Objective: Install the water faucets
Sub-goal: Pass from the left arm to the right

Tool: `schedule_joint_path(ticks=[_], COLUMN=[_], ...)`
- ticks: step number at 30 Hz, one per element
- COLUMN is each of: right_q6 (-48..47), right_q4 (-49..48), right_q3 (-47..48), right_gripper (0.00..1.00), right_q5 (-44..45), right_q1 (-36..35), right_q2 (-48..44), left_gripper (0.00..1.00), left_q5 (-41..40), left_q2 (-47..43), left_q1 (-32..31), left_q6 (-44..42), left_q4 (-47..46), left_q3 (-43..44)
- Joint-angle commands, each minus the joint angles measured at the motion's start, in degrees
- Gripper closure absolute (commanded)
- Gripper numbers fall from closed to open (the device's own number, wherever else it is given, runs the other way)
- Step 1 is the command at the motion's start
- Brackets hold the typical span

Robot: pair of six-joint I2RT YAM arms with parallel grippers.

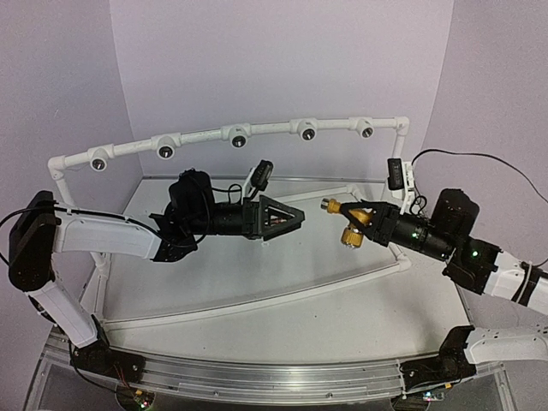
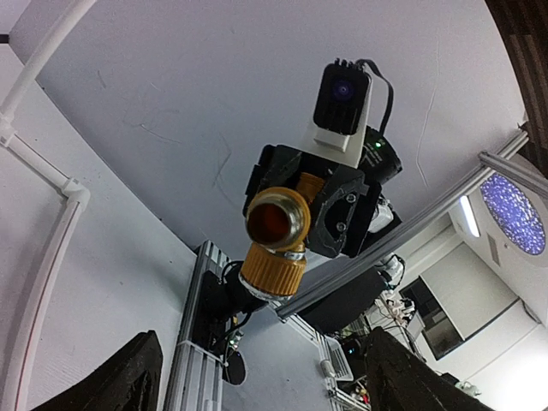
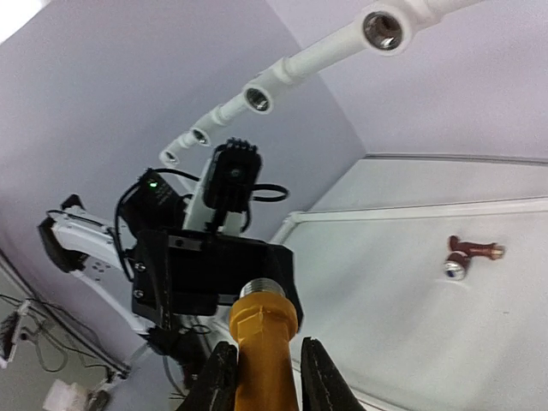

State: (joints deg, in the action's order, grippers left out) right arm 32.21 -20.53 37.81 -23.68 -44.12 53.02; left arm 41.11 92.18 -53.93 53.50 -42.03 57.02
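Note:
My right gripper is shut on the yellow-orange faucet, whose silvery threaded end points away from the wrist. In the top view the yellow faucet hangs above the table's middle, held by the right gripper. Directly opposite it is my left gripper, a short gap away. In the left wrist view the left gripper is open, its dark fingers wide apart, and the yellow faucet is ahead of them, not between them. The dark reddish-brown faucet lies on the white table.
A white pipe rail with several round sockets arcs across the back on posts. Four sockets show above in the right wrist view. A low white pipe frame borders the table surface. Purple walls stand behind.

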Motion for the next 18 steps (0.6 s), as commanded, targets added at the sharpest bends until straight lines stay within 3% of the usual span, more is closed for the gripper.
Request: schedule_joint_path(ticks=[1, 8, 14, 18], right_q6=[-12.21, -37.25, -53.63, -65.07], right_q4=[21.32, 50.83, 57.81, 57.60], right_q3=[8.90, 28.56, 40.30, 44.98], right_gripper=[1.00, 1.00, 1.00, 1.00], right_q5=[15.28, 40.74, 56.28, 61.02], right_q1=[0.00, 0.00, 0.00, 0.00], right_q2=[-2.60, 3.74, 10.76, 14.29], left_gripper=[0.14, 0.17, 0.16, 0.14], left_q5=[-3.21, -10.94, -15.66, -21.01], left_q2=[-2.42, 2.37, 12.23, 21.92], left_q1=[0.57, -1.97, -4.04, -7.23], left_q6=[-5.27, -23.38, -35.30, -45.41], left_q4=[2.04, 21.48, 31.62, 45.46], left_q3=[-0.31, 5.33, 14.75, 27.42])
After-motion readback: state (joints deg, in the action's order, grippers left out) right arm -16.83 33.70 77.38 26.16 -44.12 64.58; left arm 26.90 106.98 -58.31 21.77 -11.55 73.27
